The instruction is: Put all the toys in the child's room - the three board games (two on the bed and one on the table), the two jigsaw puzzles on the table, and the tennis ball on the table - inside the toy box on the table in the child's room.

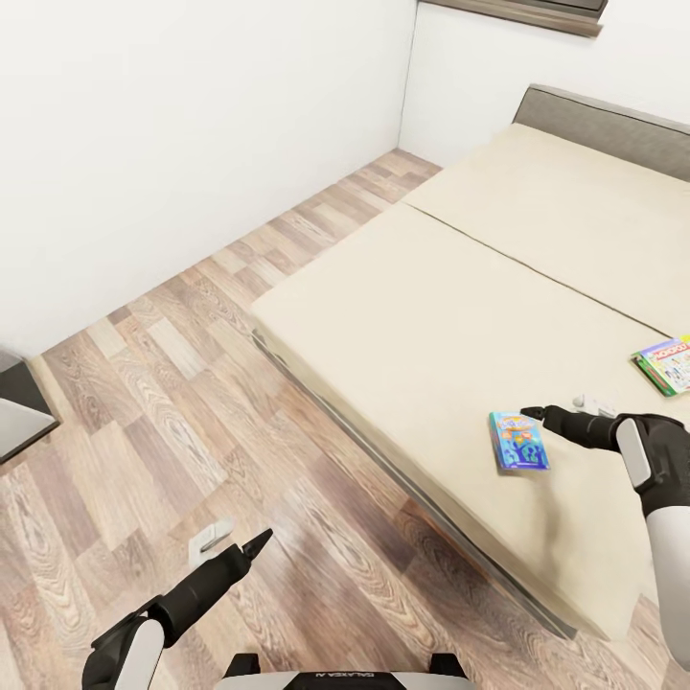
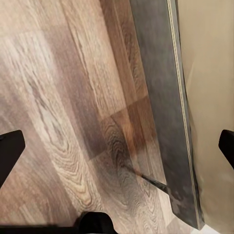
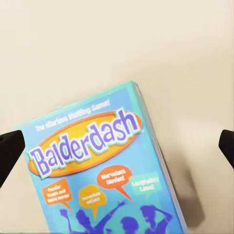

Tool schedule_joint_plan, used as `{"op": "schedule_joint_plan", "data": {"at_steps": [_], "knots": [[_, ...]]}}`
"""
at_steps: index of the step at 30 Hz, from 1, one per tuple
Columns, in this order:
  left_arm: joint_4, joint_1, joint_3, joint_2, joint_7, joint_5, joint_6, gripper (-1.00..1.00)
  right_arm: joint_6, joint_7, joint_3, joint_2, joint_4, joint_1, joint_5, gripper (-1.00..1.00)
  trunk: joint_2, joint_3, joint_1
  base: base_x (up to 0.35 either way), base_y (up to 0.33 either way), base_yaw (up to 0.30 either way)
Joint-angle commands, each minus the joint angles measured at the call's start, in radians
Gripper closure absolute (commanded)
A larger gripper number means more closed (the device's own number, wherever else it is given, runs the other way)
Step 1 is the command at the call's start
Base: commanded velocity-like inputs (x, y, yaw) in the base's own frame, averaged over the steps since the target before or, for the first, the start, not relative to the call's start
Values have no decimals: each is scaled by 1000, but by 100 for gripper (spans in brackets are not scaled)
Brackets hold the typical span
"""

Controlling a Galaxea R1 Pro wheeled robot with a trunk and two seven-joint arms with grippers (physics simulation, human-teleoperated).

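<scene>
I have the right fingers (image 1: 533, 413) hanging over the bed (image 1: 431, 326), spread wide with nothing between them. Through the right wrist camera both fingertips (image 3: 10, 153) sit at the far sides of the picture, and the blue Balderdash board game (image 3: 105, 170) lies flat on the mattress between and beyond them, one corner turned toward me. From the head camera that blue box (image 1: 518, 440) rests just beside the fingertips, a little nearer the bed's front edge, with bare mattress all round it. The Monopoly box (image 1: 669, 365) lies well apart, past the right arm toward the headboard (image 1: 613, 125) side.

The bed's dark frame edge (image 2: 168, 122) runs close alongside the left fingers (image 1: 257, 543), which hover over the wood floor (image 1: 172, 383), also parted and empty. Open planks stretch from the left fingers to the white wall (image 1: 172, 125), so there is room on that side.
</scene>
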Motion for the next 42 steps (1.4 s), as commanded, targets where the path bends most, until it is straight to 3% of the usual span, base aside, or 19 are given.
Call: {"op": "schedule_joint_plan", "data": {"at_steps": [1,13,25,42], "knots": [[-1,-1,3,-1,-3,5,9,-100,5,2,-2,0,5,-1,-1,-100,0,-1,0,-6,0,0],[-1,-1,3,-1,-3,5,9,-100,-7,-3,-3,0,48,-10,1,-100,0,-1,0,-3,0,0],[-1,-1,2,-1,-3,5,9,-100,-77,-12,-5,1,180,-47,2,-100,0,-1,0,0,0,0],[0,-1,3,-1,-2,5,8,-100,-95,-18,-4,0,228,-64,0,-100,0,-1,0,0,0,0]]}}
